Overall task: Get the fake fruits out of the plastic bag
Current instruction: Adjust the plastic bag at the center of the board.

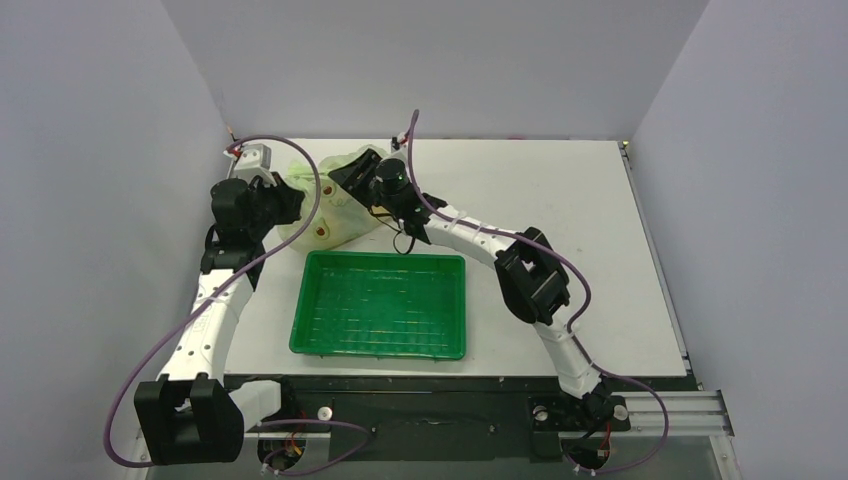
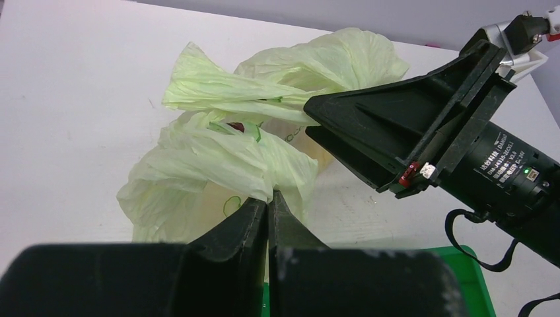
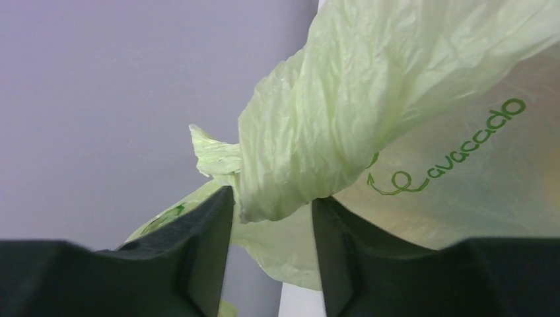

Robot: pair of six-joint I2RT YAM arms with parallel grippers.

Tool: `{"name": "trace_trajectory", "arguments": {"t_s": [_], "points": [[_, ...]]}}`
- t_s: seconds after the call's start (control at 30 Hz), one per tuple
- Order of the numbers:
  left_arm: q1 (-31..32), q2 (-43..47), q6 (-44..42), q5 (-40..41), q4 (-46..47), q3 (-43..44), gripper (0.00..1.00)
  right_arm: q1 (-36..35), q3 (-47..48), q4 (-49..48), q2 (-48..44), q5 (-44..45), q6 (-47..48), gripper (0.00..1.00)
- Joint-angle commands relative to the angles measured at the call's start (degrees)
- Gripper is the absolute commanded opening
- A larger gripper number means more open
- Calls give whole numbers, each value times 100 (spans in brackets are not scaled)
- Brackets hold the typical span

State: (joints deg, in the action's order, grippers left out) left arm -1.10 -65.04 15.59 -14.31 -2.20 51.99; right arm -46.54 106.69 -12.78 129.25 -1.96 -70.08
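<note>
**Left gripper** (image 2: 269,198): shown clenched on a gathered fold of the plastic bag (image 2: 218,158). The bag is slumped on the table (image 2: 72,86) just ahead of the fingertips.

**Between the two grippers:** the bag body is held only by the left one. An avocado printed on the bag is glimpsed as a dark red and green patch between the handles. The fake fruits' long axes cannot be told.

**Upper handle:** drawn out into a long twisted strand. Its long axis is directed from the bag body toward the right gripper (image 2: 308,120).

**Right gripper:** closing on that strand, which is between its fingers (image 3: 205,251) but not yet clamped.

**Green tray** (image 1: 380,305): located behind both grippers, toward the arm bases, just beside the bag.
</note>
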Motion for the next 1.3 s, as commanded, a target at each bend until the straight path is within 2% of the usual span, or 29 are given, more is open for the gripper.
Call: {"name": "trace_trajectory", "arguments": {"t_s": [0.0, 0.03, 0.13, 0.2, 0.27, 0.33, 0.4, 0.47, 0.57, 0.73, 0.83, 0.9, 1.03, 1.1, 1.2, 1.27], "points": [[18, 145, -144, 146, 276, -4, 0, 110, 382, 127, 71, 178, -21, 36], [24, 156, -149, 202, 284, -13, 0, 132, 420, 184, 119, 178, 50, 31], [30, 244, -164, 387, 283, -71, 0, 239, 744, 570, 218, 178, 321, 6], [27, 305, -181, 602, 269, -102, 0, 307, 944, 790, 268, 178, 553, 0], [43, 395, -164, 973, 236, -138, 0, 411, 1103, 850, 259, 79, 701, 0], [61, 514, -133, 1965, -22, -155, 0, 516, 1245, 867, 187, -65, 795, 0], [60, 619, -121, 2564, -227, -143, 0, 639, 1489, 918, 156, -202, 881, 0], [40, 681, -56, 2905, -547, 8, 0, 802, 1918, 1023, 246, -393, 948, 0], [-79, 706, 67, 2988, -981, 362, 0, 1114, 2602, 923, 356, -770, 788, 0], [-378, 641, 354, 3183, -1687, 818, 0, 1509, 3333, 430, 644, -1374, -63, 0], [-800, 618, 521, 2555, -1912, 999, 0, 1673, 3411, 102, 704, -1598, -309, 0], [-946, 642, 545, 1274, -1856, 945, 0, 1729, 3485, -32, 772, -1739, -443, 0], [-981, 418, 670, -524, -2129, 903, 0, 1833, 3516, -27, 1023, -2060, -888, 0], [-983, 366, 878, -1109, -2126, 730, 0, 1912, 3241, 41, 1015, -2319, -1004, 0], [-971, 518, 1227, -1528, -1905, 261, 0, 2069, 2691, 330, 814, -2816, -1062, 1], [-977, 615, 1433, -1694, -1734, 82, 0, 2180, 2526, 955, 634, -3074, -685, 7]]}}
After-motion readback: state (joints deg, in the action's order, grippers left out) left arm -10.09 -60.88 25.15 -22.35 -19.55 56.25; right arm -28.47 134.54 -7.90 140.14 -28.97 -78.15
